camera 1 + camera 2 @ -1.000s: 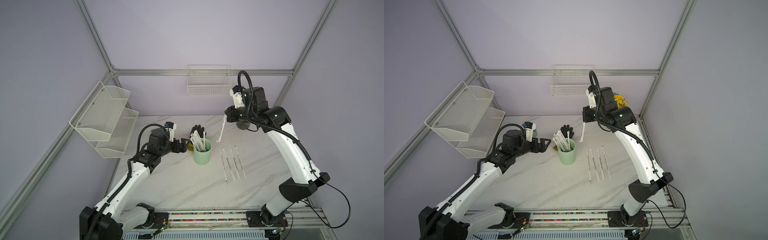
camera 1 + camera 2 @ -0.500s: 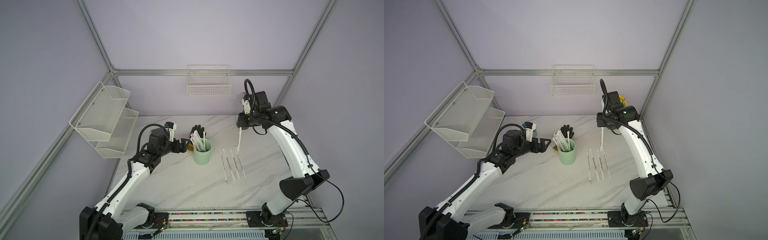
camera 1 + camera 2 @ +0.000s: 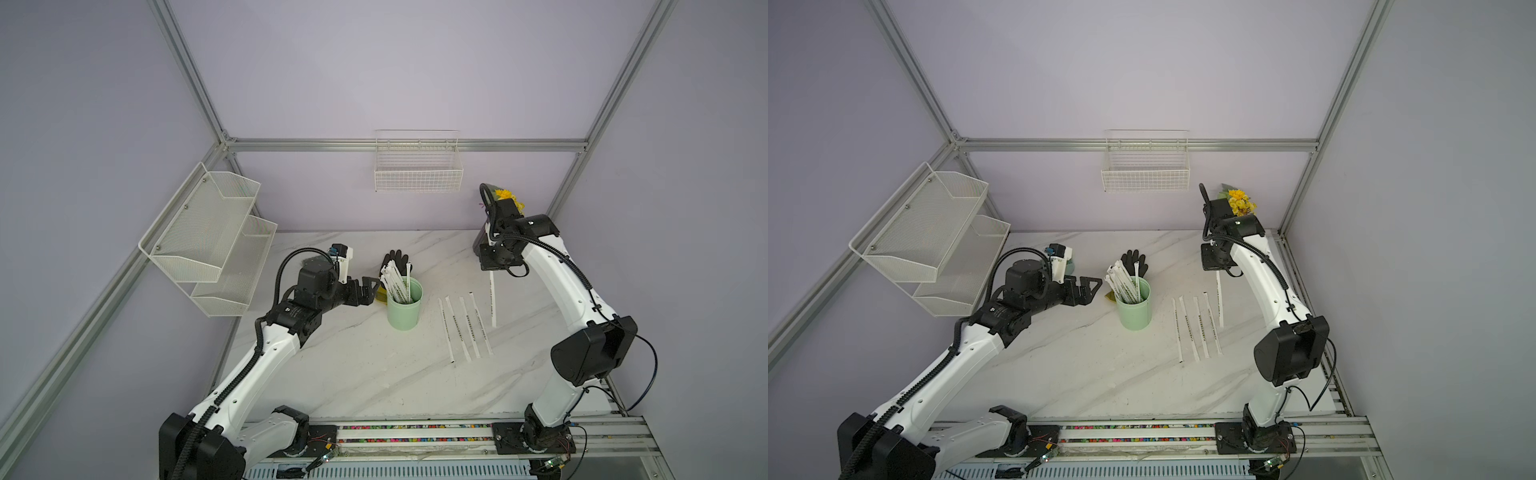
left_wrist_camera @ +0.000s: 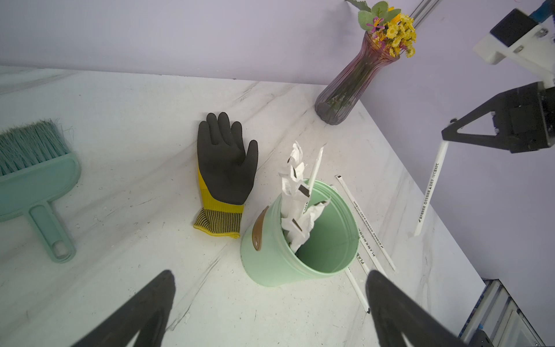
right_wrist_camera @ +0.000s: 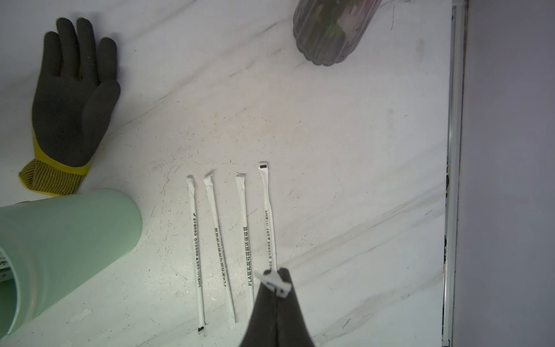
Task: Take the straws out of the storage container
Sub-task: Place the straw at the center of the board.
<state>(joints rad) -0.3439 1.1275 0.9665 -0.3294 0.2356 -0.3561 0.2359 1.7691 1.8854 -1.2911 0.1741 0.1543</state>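
Right end effector (image 5: 276, 281) clenched on one straw (image 3: 493, 299), left end effector (image 4: 270, 275) released; four straws (image 5: 245, 234) on table (image 3: 374, 374), perhaps ten in cup (image 3: 404, 316).

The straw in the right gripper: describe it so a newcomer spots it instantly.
On the marble table, right of the mint-green cup, four straws lie flat in a row. Beside them, the held straw hangs from the shut right gripper, the only one upright outside the cup.
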